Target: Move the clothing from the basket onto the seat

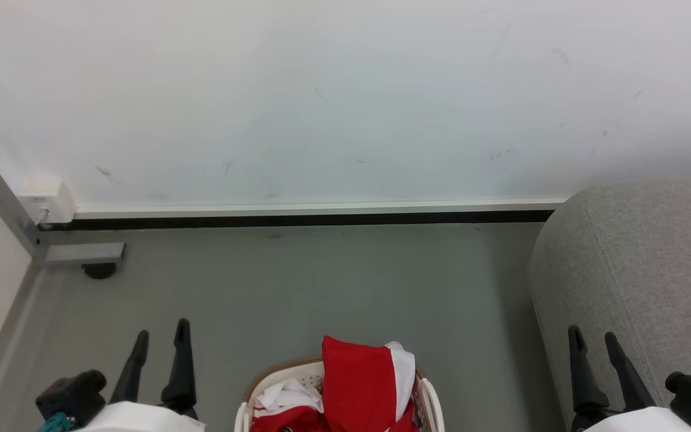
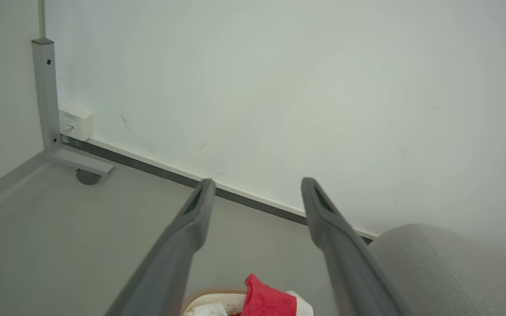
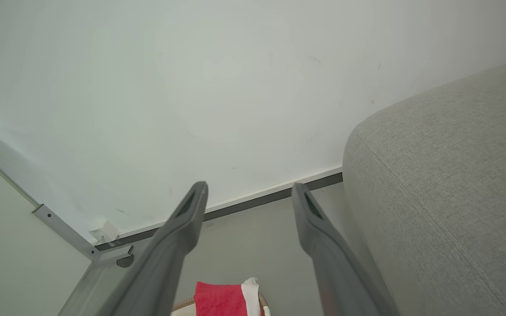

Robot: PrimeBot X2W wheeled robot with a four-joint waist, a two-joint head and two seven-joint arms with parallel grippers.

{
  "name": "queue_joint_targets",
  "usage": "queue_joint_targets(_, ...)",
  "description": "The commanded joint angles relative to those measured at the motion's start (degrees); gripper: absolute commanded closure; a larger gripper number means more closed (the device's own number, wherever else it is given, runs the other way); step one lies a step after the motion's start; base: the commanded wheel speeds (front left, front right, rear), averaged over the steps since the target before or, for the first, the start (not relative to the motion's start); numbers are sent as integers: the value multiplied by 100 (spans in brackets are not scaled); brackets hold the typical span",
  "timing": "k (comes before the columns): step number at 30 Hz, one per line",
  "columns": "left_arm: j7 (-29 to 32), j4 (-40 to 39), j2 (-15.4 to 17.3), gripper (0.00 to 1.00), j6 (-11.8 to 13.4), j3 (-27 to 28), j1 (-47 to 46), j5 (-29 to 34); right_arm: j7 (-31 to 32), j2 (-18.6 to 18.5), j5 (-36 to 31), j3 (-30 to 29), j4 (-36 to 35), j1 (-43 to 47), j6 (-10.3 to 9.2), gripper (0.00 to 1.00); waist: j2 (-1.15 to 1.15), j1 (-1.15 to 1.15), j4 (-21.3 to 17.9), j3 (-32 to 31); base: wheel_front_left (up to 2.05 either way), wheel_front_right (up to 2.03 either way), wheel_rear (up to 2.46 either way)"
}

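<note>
Red-and-white clothing (image 1: 357,384) is heaped in the white basket (image 1: 426,396) with a brown rim at the bottom middle of the head view, a red fold sticking up above the rim. The clothing (image 2: 266,300) also peeks in at the bottom of the left wrist view, and the clothing (image 3: 222,298) at the bottom of the right wrist view. The light-grey seat (image 1: 639,270) rises at the right. My left gripper (image 1: 161,336) stands open and empty left of the basket. My right gripper (image 1: 592,337) stands open and empty in front of the seat's side.
A white wall (image 1: 321,102) with a dark baseboard (image 1: 297,219) runs across ahead. A grey metal post with a foot (image 1: 81,255) and a white wall box (image 1: 45,201) stand at the far left. Grey floor (image 1: 321,288) lies between basket and wall.
</note>
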Motion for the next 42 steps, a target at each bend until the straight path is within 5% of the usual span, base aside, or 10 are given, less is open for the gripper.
queue_joint_targets(1, -69, -46, 59, 0, 23, -2, 25, 207, -58, -59, -175, 14, -19, -119, -7, 0, 0, 0, -4, -1, 0, 0, 0)
queue_joint_targets(42, -581, 195, -42, 0, -138, 69, 43, 2048, -569, -66, -1915, 327, 55, -126, -11, 0, 0, 0, -106, -21, 0, 0, 0)
